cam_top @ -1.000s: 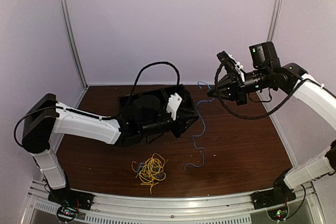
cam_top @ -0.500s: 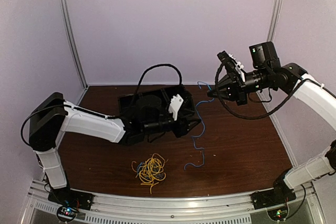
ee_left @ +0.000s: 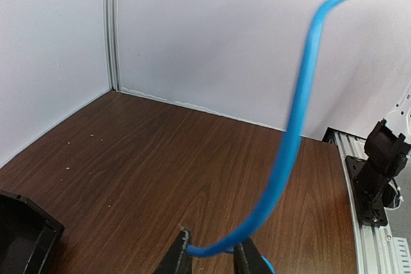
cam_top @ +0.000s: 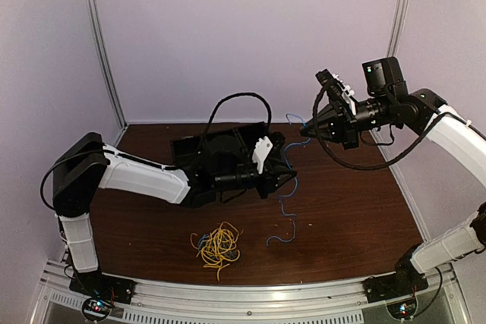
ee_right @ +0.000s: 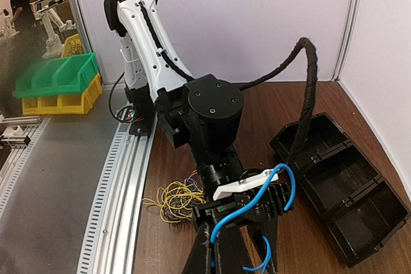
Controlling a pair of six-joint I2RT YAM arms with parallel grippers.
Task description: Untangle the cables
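The right gripper is clamping its jaws shut on the blue cable, lifting it far right. The left gripper is keeping its jaws slightly parted, with that cable crossing between them. One cable is nearly freed; the yellow bundle, lying near centre, is not yet teased apart.

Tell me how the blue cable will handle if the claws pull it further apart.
The blue cable looks floppy yet springy: it arcs freely up from the left claw and shows wavy kinks above the table. It is probably light, since the shut right claw holds it up by a thin pinch. Its smooth jacket might slip under tension.
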